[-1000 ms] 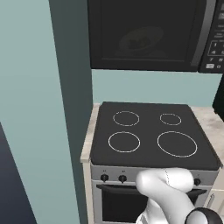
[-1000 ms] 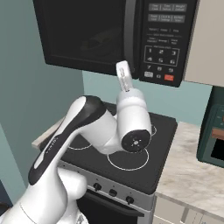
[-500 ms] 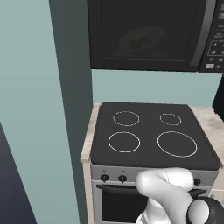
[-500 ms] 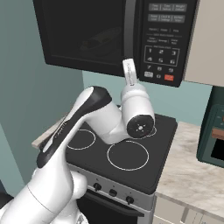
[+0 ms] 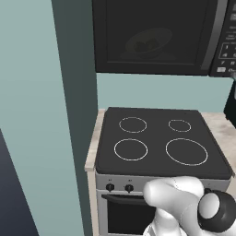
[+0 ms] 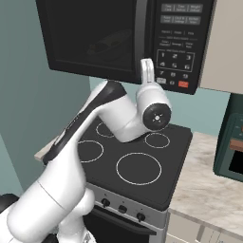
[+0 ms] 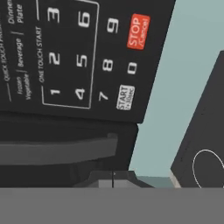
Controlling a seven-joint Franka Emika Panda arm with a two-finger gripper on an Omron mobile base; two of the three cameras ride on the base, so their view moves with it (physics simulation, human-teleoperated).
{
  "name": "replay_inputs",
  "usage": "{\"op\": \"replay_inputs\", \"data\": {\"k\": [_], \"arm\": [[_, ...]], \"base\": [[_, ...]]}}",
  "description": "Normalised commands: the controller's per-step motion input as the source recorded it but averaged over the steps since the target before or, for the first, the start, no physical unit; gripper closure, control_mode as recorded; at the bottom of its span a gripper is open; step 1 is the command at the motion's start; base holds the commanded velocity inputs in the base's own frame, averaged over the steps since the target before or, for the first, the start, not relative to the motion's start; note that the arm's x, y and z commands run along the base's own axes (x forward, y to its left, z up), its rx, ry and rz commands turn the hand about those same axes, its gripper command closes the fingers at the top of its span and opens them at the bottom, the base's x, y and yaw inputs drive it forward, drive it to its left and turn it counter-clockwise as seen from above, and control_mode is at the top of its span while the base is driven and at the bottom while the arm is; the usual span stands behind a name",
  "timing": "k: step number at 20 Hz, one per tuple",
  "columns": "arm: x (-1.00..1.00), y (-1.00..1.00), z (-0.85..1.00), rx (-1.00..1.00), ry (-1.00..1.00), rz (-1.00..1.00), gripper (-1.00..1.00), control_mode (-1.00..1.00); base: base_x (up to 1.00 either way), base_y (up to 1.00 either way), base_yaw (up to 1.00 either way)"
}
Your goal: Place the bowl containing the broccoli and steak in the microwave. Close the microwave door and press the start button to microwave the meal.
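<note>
Black microwave (image 6: 123, 40) hangs above the stove (image 5: 161, 143), its door (image 6: 90, 38) closed, the bowl (image 5: 150, 44) dimly visible behind the window. The pincer (image 6: 147, 66), pressed together and holding nothing, points up just below the keypad, near the start button (image 7: 125, 97)

The microwave (image 6: 128, 42) is a large black box hung above the stove (image 5: 161, 143), with a keypad (image 6: 178, 52) of pale keys, a white START key (image 7: 125, 97) and a red STOP key (image 7: 138, 31) on the side away from the window. Its door (image 5: 154, 34) is closed flush against the front, its long dark handle (image 6: 139, 40) standing upright between window and keypad. Through the tinted window the bowl (image 5: 150, 44) shows dimly, sitting tilted inside the microwave with dark food in it too faint to tell apart.
</note>
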Motion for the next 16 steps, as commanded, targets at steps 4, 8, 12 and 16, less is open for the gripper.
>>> {"op": "replay_inputs", "data": {"k": [4,8,12,16], "arm": [[0.39,-0.24,-0.03,0.09,0.12,0.0,1.0,-1.0],[0.42,-0.27,-0.19,0.1,0.09,0.0,1.0,-1.0],[0.37,-0.11,-0.21,0.07,0.05,0.0,1.0,-1.0],[0.32,0.0,-0.04,0.02,0.0,0.0,1.0,-1.0]], "base": [[0.0,0.0,0.0],[0.0,0.0,0.0],[0.0,0.0,0.0],[0.0,0.0,0.0]]}}
